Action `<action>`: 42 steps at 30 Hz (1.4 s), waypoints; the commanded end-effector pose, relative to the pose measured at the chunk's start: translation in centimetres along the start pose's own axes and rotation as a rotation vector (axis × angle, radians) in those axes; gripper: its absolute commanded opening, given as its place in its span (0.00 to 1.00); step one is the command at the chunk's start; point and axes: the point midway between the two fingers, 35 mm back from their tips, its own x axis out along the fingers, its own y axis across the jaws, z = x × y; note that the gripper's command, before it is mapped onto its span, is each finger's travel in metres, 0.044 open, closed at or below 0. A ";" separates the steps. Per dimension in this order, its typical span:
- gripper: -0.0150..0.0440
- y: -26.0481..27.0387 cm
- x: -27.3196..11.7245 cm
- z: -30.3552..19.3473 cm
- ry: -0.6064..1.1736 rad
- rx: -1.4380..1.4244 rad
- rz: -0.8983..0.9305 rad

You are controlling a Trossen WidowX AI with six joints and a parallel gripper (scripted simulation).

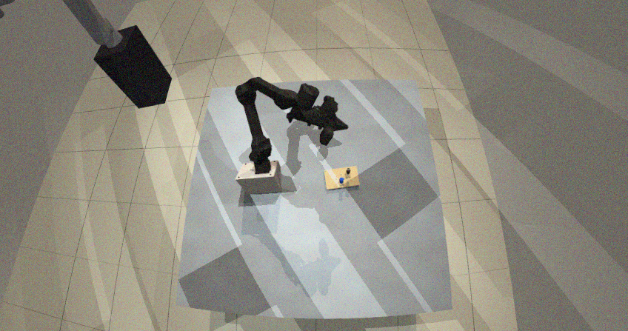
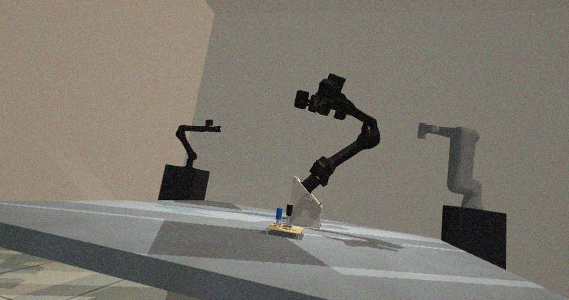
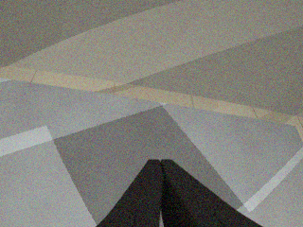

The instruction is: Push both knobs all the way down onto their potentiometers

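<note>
The circuit board (image 1: 330, 184) (image 2: 295, 231) is a small yellow plate standing low on the table. The blue knob (image 1: 341, 180) (image 2: 278, 213) and the black knob (image 1: 348, 170) (image 2: 288, 209) stand upright on it. In the exterior view a lighter shaft part shows under each knob, above the board. My gripper (image 1: 346, 126) (image 3: 159, 169) is shut with nothing between the fingertips, which meet in the wrist view. It hangs high above the table, well away from the board, behind it in the top view. The board is not in the wrist view.
My arm's pale base block (image 1: 261, 184) (image 2: 306, 211) stands beside the board. Other arms on black pedestals (image 1: 134, 67) (image 2: 183, 182) stand off the table. The table (image 1: 409, 275) has grey patches and white stripes of light and shadow.
</note>
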 end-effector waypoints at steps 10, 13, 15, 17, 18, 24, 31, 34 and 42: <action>0.25 -1.4 6.4 -6.2 0.318 -0.209 0.070; 0.25 -1.6 7.6 -7.8 0.390 -0.262 0.103; 0.25 -1.7 8.4 -9.0 0.438 -0.297 0.128; 0.25 -1.8 9.1 -10.1 0.485 -0.331 0.156; 0.25 -1.9 9.4 -10.7 0.508 -0.349 0.171; 0.25 -2.0 11.1 -14.3 0.643 -0.450 0.275; 0.25 -1.9 12.5 -18.7 0.787 -0.561 0.425; 0.25 -1.8 12.9 -20.6 0.843 -0.604 0.498; 0.25 -1.6 13.4 -24.1 0.936 -0.675 0.645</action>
